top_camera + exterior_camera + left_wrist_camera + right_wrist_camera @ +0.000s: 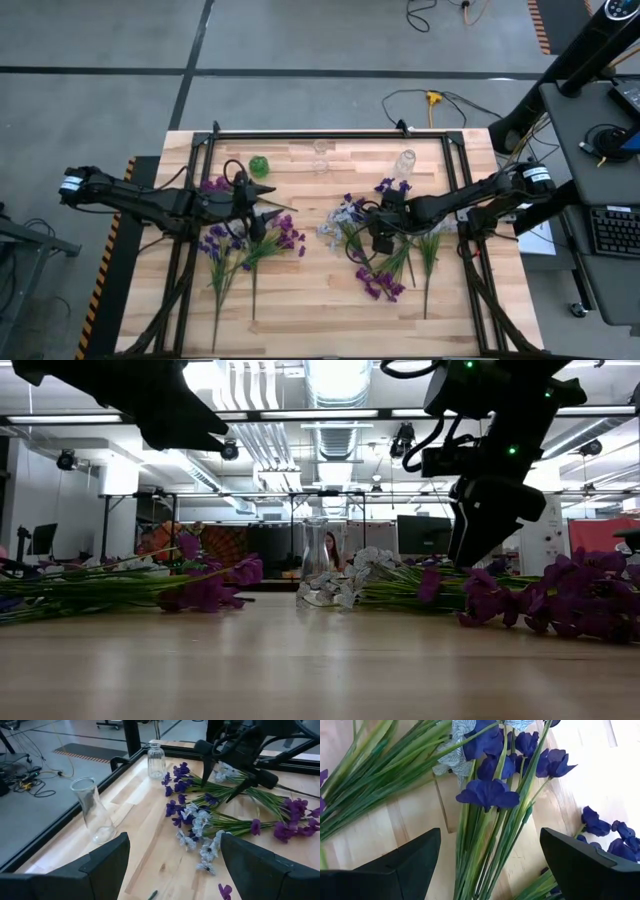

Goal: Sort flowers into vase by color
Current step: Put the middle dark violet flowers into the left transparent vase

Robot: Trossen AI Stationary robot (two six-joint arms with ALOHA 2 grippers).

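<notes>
Two piles of flowers lie flat on the wooden table. The left pile point(240, 245) holds dark violet and magenta sprigs. The right pile point(385, 255) holds pale-blue blossoms point(200, 827), dark blue ones point(487, 792) and magenta ones point(380, 283). My left gripper point(268, 203) is open above the table beside the left pile, holding nothing point(175, 850). My right gripper point(379, 238) is open low over the right pile, one finger on either side of the dark blue sprigs' green stems point(485, 845). A clear carafe vase point(95, 812) and a small clear bottle vase point(156, 760) stand near the far edge.
A small green glass vase point(259, 166) stands near the far edge, left of the clear carafe point(320, 150) and bottle point(405, 160). A black frame point(330, 134) borders the table. Bare wood lies between the two piles point(315, 270). A desk with a keyboard point(610, 230) stands to the right.
</notes>
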